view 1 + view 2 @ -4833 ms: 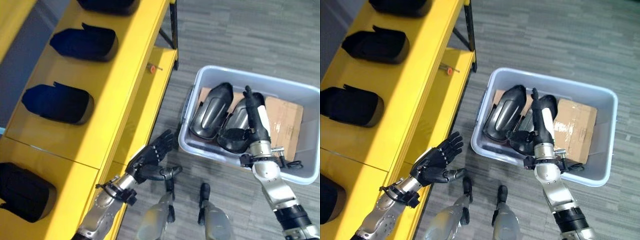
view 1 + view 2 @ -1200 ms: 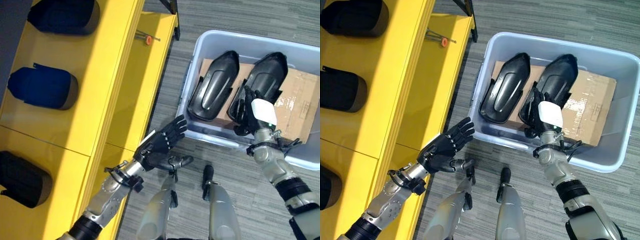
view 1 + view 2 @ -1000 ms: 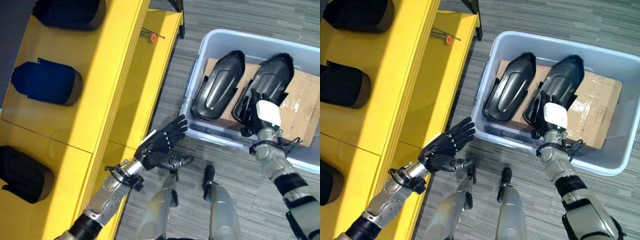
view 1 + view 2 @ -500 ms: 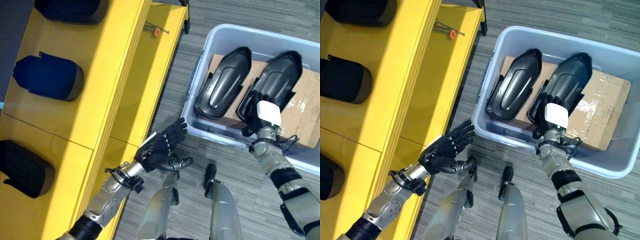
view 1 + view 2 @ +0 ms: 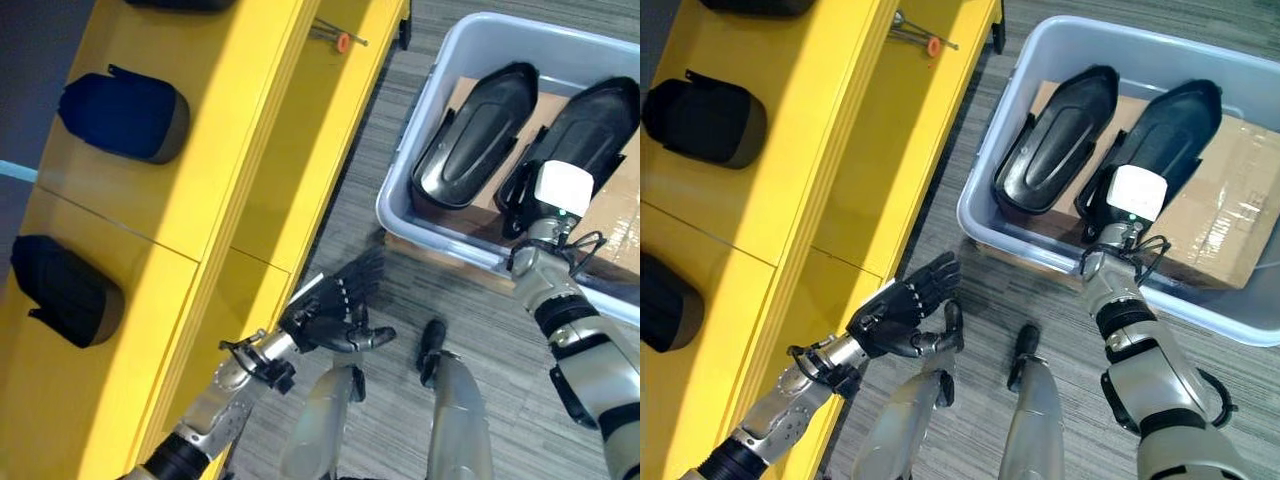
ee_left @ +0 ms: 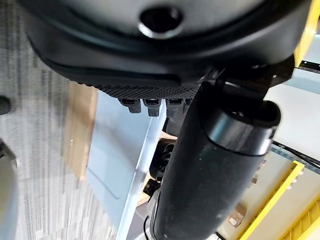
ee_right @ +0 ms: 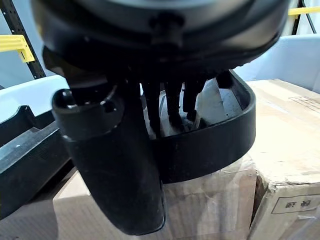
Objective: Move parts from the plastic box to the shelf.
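Note:
A grey plastic box [image 5: 405, 205] on the floor holds two black shell-shaped parts lying side by side on a cardboard carton [image 5: 1230, 215]. My right hand [image 5: 556, 190], with a white cover on its back, sits at the near end of the right-hand part [image 5: 600, 115]. In the right wrist view its fingers [image 7: 170, 102] reach inside that part's rim [image 7: 215, 137] and the thumb [image 7: 117, 170] lies outside it, closing on the rim. The left-hand part [image 5: 485, 130] lies untouched. My left hand [image 5: 335, 310] hangs open over the floor between the yellow shelf [image 5: 250, 150] and the box.
Three dark parts [image 5: 125, 110] [image 5: 65, 290] rest on the shelf's top level. A tool with an orange tip [image 5: 340, 40] lies on the lower level. Grey striped carpet runs between shelf and box.
The camera has shifted, so the box and shelf sit further right and up in the picture. My right hand stays at the near end of the right-hand part. My left hand stays open.

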Tool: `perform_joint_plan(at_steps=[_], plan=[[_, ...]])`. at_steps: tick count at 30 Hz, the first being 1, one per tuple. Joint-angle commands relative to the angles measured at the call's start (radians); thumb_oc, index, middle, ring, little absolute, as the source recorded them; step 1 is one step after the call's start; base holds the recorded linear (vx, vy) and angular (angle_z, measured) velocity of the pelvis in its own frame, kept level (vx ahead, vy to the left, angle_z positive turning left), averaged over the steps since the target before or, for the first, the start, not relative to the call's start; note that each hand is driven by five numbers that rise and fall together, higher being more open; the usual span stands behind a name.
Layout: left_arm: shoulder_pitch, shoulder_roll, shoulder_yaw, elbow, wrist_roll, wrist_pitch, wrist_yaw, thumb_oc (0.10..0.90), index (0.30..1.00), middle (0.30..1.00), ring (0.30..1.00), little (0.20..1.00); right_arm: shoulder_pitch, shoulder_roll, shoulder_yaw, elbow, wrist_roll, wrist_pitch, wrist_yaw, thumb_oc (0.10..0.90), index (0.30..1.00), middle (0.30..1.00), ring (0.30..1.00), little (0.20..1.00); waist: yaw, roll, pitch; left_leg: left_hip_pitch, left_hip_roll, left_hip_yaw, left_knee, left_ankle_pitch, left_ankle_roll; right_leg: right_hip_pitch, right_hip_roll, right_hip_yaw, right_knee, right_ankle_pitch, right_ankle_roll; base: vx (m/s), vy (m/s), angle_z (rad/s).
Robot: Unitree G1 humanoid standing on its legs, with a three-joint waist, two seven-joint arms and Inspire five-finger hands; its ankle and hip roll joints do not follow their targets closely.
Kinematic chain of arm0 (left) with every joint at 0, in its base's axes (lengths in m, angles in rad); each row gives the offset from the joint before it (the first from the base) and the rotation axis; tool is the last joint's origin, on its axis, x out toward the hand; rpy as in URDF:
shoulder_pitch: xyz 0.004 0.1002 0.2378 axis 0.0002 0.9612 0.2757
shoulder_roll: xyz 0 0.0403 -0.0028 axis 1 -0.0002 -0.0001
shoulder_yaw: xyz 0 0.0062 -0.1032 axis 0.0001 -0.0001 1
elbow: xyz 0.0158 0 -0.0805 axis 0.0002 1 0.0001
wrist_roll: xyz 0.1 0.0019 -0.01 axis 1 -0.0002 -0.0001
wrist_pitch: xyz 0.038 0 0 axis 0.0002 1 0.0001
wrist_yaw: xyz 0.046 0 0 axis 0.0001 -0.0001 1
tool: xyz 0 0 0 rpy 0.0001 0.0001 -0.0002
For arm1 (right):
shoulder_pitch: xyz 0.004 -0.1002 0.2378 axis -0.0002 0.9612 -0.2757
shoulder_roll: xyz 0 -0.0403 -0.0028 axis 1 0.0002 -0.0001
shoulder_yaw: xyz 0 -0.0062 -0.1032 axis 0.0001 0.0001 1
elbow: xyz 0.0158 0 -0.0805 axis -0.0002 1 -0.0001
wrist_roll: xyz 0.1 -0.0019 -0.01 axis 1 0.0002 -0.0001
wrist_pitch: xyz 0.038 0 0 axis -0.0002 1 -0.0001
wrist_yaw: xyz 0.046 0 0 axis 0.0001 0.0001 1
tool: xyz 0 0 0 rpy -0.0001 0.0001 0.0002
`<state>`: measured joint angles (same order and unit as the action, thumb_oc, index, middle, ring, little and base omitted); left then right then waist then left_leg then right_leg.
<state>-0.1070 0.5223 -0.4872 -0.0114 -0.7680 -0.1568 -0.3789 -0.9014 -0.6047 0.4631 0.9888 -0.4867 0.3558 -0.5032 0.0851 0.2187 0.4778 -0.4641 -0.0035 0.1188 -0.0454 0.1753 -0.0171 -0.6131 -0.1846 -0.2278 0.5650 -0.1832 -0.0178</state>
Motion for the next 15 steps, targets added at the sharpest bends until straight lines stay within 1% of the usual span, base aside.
perform_joint_plan(at_steps=[1,2,3,5,10,11,15], plan=[[-0.064,-0.076,-0.017,-0.101,0.004,-0.092,-0.052,0.9,1.0,1.0,1.0,1.0,0.097,-0.003,0.025,0.285,0.11,0.124,0.234,0.4,0.3,0.3,0.3,0.3,0.033,0.152,0.042,0.024,-0.066,0.004,0.092,-0.109,0.015,0.059,0.005,-0.006,-0.031,-0.053,0.029,-0.01,-0.02,0.06],[-0.058,-0.075,-0.014,-0.113,0.002,-0.093,-0.054,0.9,1.0,1.0,1.0,1.0,0.108,0.008,0.023,0.285,0.106,0.149,0.23,0.4,0.3,0.3,0.3,0.3,0.035,0.152,0.042,0.026,-0.069,-0.003,0.09,-0.109,0.018,0.063,0.007,-0.005,-0.036,-0.051,0.028,-0.01,-0.025,0.11],[-0.053,-0.072,-0.008,-0.121,0.005,-0.092,-0.057,0.9,1.0,1.0,1.0,1.0,0.117,0.014,0.019,0.286,0.083,0.16,0.242,0.4,0.3,0.3,0.3,0.3,0.035,0.151,0.042,0.03,-0.069,-0.005,0.088,-0.109,0.018,0.067,0.008,-0.004,-0.039,-0.051,0.028,0.0,-0.031,0.06],[-0.044,-0.072,0.001,-0.123,0.013,-0.093,-0.067,0.9,1.0,1.0,1.0,1.0,0.148,0.036,0.021,0.294,0.103,0.152,0.201,0.4,0.3,0.3,0.3,0.3,0.035,0.143,0.042,0.041,-0.067,-0.01,0.087,-0.11,0.019,0.077,0.013,0.0,-0.048,-0.044,0.031,0.0,-0.032,-0.05],[-0.034,-0.066,0.02,-0.135,-0.009,-0.076,-0.096,0.9,1.0,1.0,1.0,1.0,0.181,0.061,0.009,0.279,0.075,0.078,0.108,0.4,0.3,0.3,0.3,0.3,0.028,0.123,0.042,0.078,-0.06,-0.022,0.077,-0.114,0.022,0.12,0.029,0.014,-0.082,-0.03,0.034,-0.01,-0.011,0.06],[-0.039,-0.061,0.034,-0.142,-0.017,-0.067,-0.103,0.9,1.0,1.0,1.0,1.0,0.182,0.064,0.008,0.256,0.043,0.041,0.071,0.4,0.3,0.3,0.3,0.3,0.026,0.117,0.042,0.071,-0.045,-0.018,0.076,-0.099,0.028,0.121,0.047,0.013,-0.106,0.004,0.028,-0.06,-0.012,-0.1],[-0.027,-0.045,0.064,-0.139,-0.048,-0.048,-0.137,0.9,1.0,1.0,1.0,1.0,0.211,0.067,0.031,0.177,-0.012,-0.02,0.029,0.4,0.3,0.3,0.3,0.3,0.006,0.077,0.042,0.116,-0.034,-0.022,0.062,-0.102,0.025,0.174,0.067,0.035,-0.153,0.023,0.039,0.0,-0.007,0.01]])
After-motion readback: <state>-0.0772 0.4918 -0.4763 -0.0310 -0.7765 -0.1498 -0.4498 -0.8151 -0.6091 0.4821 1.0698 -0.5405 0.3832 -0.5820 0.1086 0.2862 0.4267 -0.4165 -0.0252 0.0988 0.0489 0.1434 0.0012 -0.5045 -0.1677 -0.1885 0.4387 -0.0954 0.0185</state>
